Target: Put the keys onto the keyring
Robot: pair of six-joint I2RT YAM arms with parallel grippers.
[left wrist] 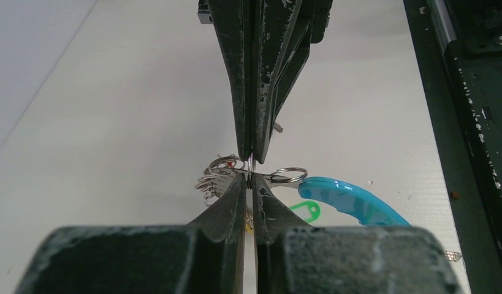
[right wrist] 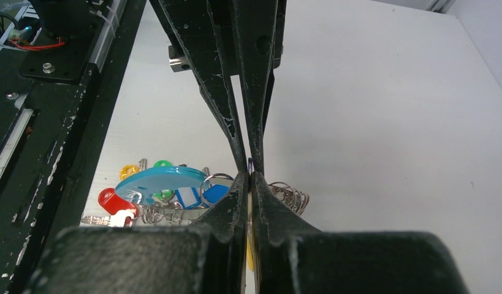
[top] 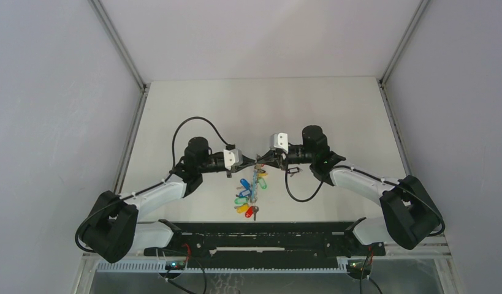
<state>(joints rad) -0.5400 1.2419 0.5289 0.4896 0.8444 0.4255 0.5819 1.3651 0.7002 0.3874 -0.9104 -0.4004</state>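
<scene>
Meeting tip to tip over the middle of the tabletop [top: 334, 110]: left gripper [left wrist: 249, 181] and right gripper [right wrist: 249, 179]. Both sets of jaws are pressed together, each pinching the same thin silvery wire at the far end of the keyring [top: 255, 176].

Long axis of the keyring runs from the pinch point straight toward the near edge, roughly square to the line of the two grippers. Its turquoise segment [left wrist: 343, 197] sits just on the near side of the jaws.

The keys [top: 247, 202] are bunched along that same axis, heads fanned to either side. The right wrist view shows the red key [right wrist: 110, 199], yellow key [right wrist: 128, 171], green key [right wrist: 163, 163] and blue key [right wrist: 215, 193] beside the turquoise part.

One tag carries a white insert [right wrist: 187, 196]; any writing is too small to read.
</scene>
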